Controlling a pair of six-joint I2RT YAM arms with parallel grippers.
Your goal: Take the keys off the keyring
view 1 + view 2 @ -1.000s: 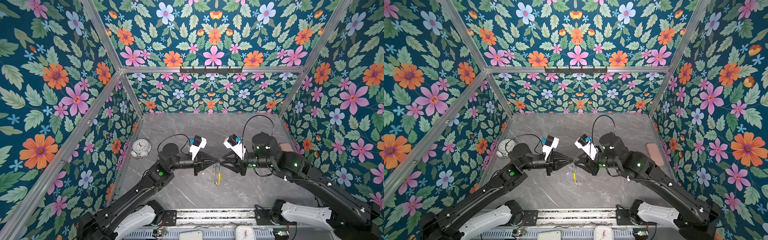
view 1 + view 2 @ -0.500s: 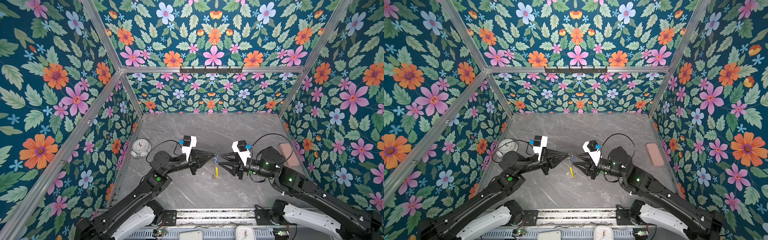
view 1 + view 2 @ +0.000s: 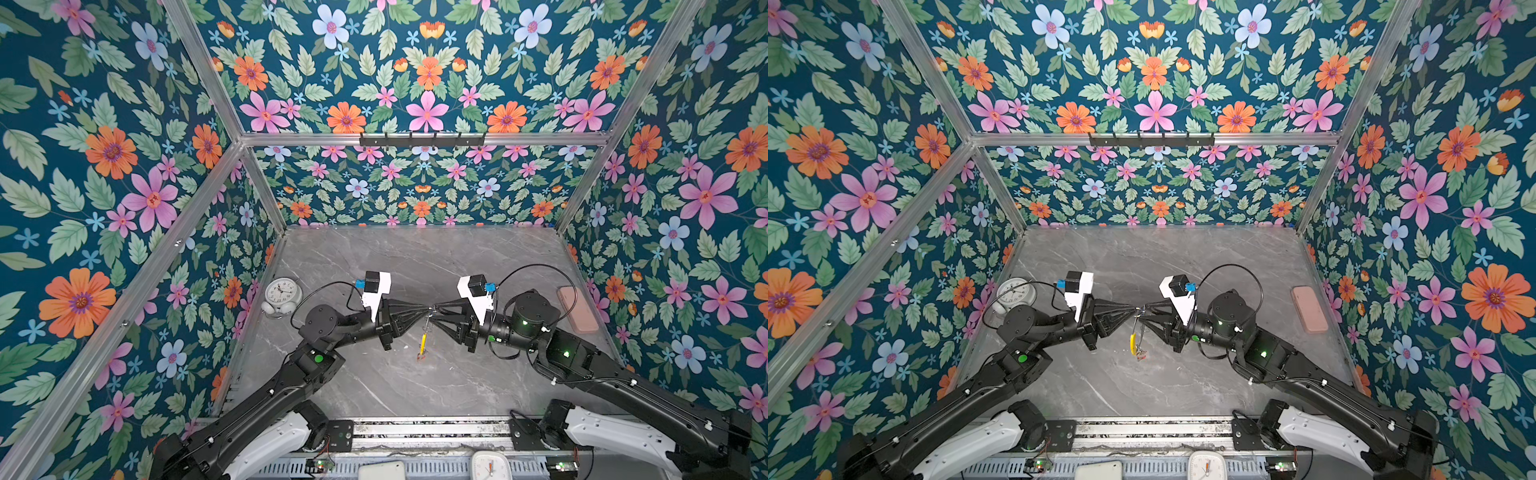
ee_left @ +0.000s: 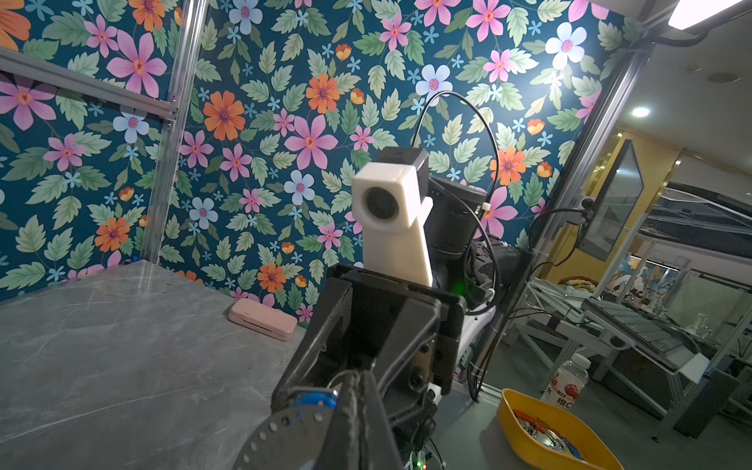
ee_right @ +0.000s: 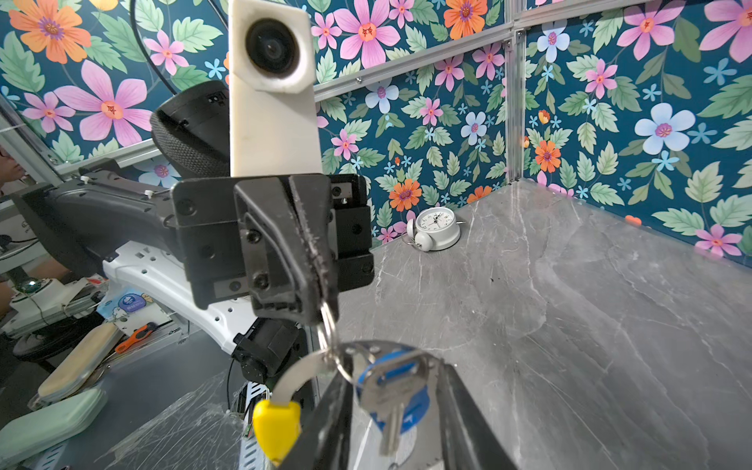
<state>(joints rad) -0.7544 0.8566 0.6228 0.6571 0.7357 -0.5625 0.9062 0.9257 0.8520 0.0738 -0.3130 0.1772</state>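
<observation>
The left gripper (image 5: 319, 303) is clamped on the keyring (image 5: 293, 376), which hangs beneath the two meeting tips above the table (image 3: 374, 270); the blue-tagged key (image 5: 392, 392) lies between the fingers (image 5: 472, 415) of the right gripper (image 3: 437, 308), blade toward that wrist; the fingers stand apart; whether they pinch it I cannot tell.
</observation>
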